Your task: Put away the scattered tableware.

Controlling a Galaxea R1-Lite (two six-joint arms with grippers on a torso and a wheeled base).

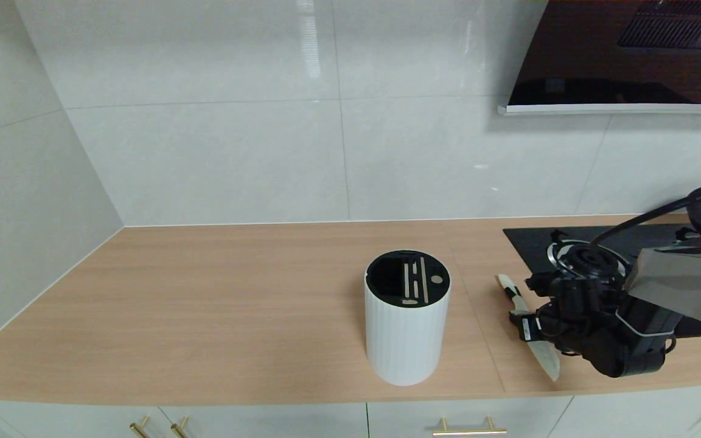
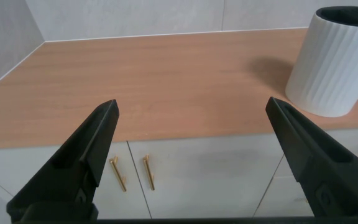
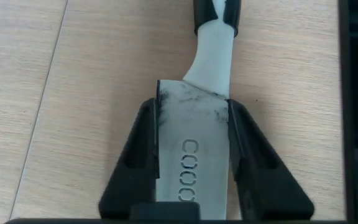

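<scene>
While the knife (image 1: 545, 360) lay at the lower right of the head view, apparently flat on the counter (image 1: 204, 304), we saw the right gripper (image 1: 530, 325) clamped across its pale blade, fingers (image 3: 135, 162) pressing both edges. Its handle pointed toward the back wall. Left of it, at centre, stood the white slotted holder (image 1: 407, 322). The left gripper (image 2: 191, 143) hung spread wide over the counter's front edge.
</scene>
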